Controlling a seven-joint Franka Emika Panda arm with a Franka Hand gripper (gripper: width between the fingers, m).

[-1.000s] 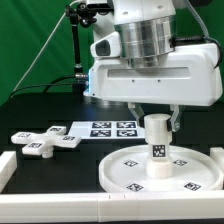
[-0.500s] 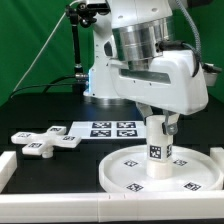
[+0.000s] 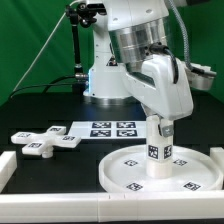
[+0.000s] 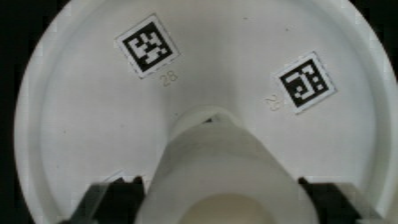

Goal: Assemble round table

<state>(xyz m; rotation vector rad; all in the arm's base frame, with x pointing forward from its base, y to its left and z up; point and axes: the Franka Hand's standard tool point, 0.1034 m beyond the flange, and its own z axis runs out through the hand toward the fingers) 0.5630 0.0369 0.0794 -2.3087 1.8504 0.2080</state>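
Note:
The large rimmed round disc [image 3: 192,180] lies flat on the table at the exterior view's right. The short thick cylinder leg [image 3: 158,150] stands upright at its centre. My gripper [image 3: 160,124] comes down from above and is shut on the leg's upper part. In the wrist view the leg [image 4: 222,165] runs between my two dark fingers [image 4: 118,196], with the tagged disc [image 4: 214,55] beneath. The cross-shaped foot piece [image 3: 45,141] lies flat on the table at the exterior view's left, apart from my gripper.
The marker board [image 3: 112,129] lies behind the disc, between it and the foot piece. A plain white bar [image 3: 5,172] lies along the exterior view's left edge, and another [image 3: 60,207] along the front. The arm's base stands at the back.
My hand has turned about its vertical axis over the leg, from broadside to nearly edge-on. The leg stays upright on the disc, and has turned with my hand.

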